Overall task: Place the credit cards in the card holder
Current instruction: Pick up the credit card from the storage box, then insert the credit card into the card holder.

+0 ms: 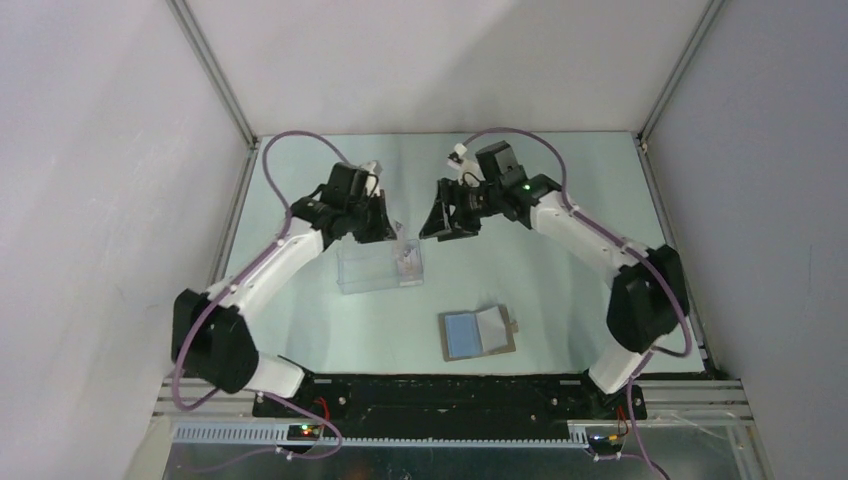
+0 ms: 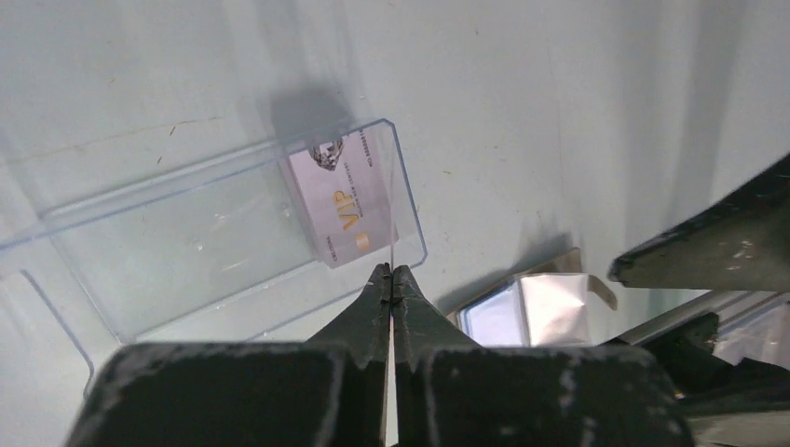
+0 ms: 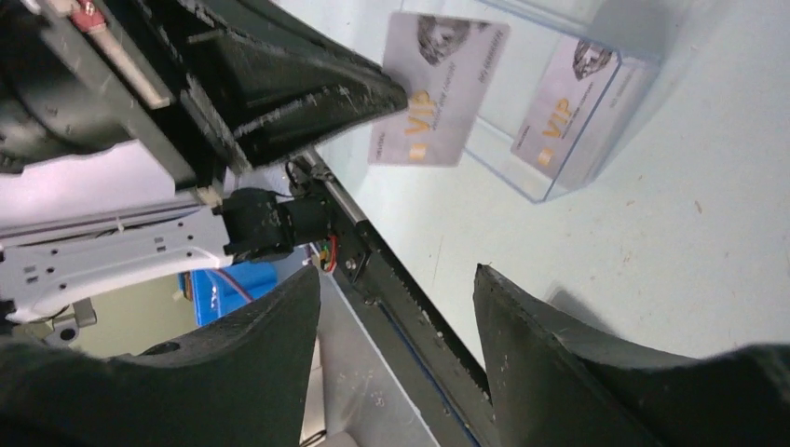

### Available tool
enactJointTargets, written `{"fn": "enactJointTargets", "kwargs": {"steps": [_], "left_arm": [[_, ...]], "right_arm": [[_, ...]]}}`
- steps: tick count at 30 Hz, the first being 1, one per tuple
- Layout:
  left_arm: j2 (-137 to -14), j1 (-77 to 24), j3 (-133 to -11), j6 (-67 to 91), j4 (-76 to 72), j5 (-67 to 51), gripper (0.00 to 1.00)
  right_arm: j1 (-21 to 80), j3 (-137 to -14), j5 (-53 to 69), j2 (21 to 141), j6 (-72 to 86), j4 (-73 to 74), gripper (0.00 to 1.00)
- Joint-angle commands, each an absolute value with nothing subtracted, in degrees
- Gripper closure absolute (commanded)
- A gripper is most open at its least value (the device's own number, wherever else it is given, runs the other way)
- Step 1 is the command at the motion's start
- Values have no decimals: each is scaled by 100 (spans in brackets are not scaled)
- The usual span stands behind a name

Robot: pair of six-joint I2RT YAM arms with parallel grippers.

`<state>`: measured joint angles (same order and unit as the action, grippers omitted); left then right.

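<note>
My left gripper (image 1: pixel 386 228) (image 2: pixel 392 271) is shut on one pale credit card (image 3: pixel 438 88) with gold "VIP" print. It holds the card on edge above the right end of a clear plastic box (image 1: pixel 378 266). A stack of more credit cards lies inside that end of the box. The card holder (image 1: pixel 478 333) lies open near the front, with its light blue lining up and its tab to the right. It also shows in the left wrist view (image 2: pixel 531 308). My right gripper (image 1: pixel 441 222) (image 3: pixel 396 279) is open and empty, just right of the held card.
The clear box (image 2: pixel 186 242) lies left of centre on the pale green table (image 1: pixel 560 290). Grey walls with metal posts close in the back and sides. The black base rail (image 1: pixel 450 395) runs along the near edge.
</note>
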<state>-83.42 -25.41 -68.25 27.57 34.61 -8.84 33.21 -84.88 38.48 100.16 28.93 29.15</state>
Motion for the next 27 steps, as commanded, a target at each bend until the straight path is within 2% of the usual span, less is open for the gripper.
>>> {"fn": "enactJointTargets", "kwargs": {"steps": [1, 6, 14, 16, 27], "left_arm": [[-7431, -2400, -6538, 3181, 3182, -1174, 100], [-6322, -2363, -5967, 4024, 2434, -1902, 100], [-5053, -2367, -4504, 5968, -7, -3125, 100], [-4939, -2372, -4304, 6379, -533, -3424, 100], [-4799, -2458, -4275, 6775, -881, -4001, 100]], "right_arm": [[3192, -7805, 4003, 9080, 3101, 2410, 32], [2947, -6871, 4494, 7856, 3558, 1693, 25], [2732, -5387, 5251, 6601, 4929, -455, 27], [2737, -5169, 5421, 6509, 5234, -971, 29], [2890, -4852, 5911, 6921, 6510, -2933, 41]]}}
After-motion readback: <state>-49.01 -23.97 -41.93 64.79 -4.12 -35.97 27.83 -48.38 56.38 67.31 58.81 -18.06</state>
